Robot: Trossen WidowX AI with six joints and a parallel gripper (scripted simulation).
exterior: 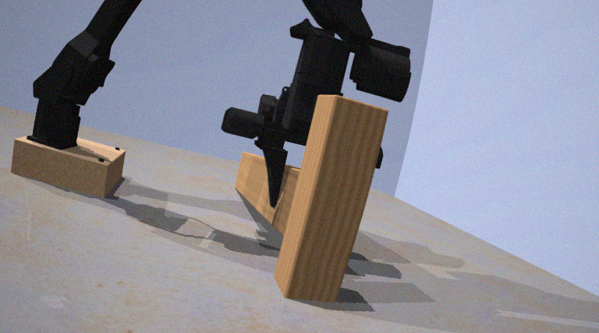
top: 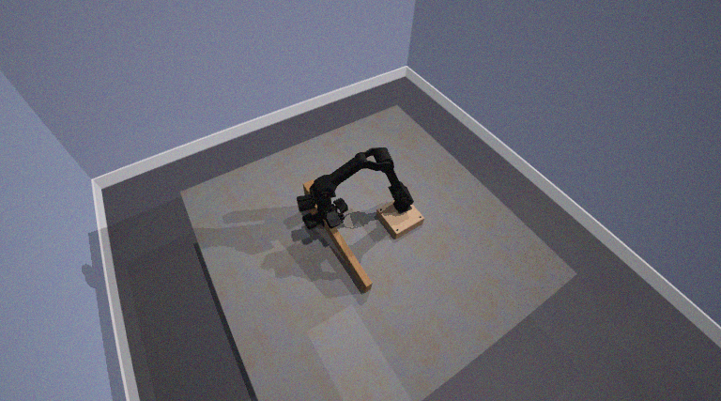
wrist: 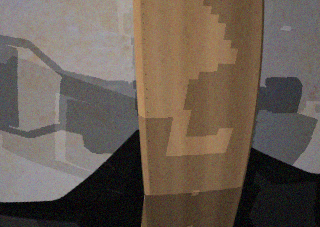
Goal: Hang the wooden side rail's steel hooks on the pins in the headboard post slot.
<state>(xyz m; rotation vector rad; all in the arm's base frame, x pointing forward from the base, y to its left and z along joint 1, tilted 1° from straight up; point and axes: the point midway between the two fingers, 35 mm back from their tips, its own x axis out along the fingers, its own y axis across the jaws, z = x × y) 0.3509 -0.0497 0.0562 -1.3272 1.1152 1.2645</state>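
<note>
The wooden side rail point(top: 347, 258) point(exterior: 253, 179) point(wrist: 200, 87) runs away behind the headboard post point(exterior: 340, 196) in the exterior view. Its far end appears to touch the table. My gripper point(exterior: 285, 196) point(wrist: 172, 135) is shut on the rail from above, one finger on each side, a little along from the post. In the exterior view one finger shows against the rail's left face and the other is hidden. The post stands on the table; its plain back and side face that camera. The hooks, the slot and the pins are hidden, so whether the hooks sit on the pins cannot be told.
The arm's wooden base block point(top: 401, 223) point(exterior: 57, 166) stands on the table point(top: 478, 279) point(exterior: 132, 267), off to one side of the rail. The table's edges show in the top view, with walls beyond. Arm shadows fall across the table around the rail.
</note>
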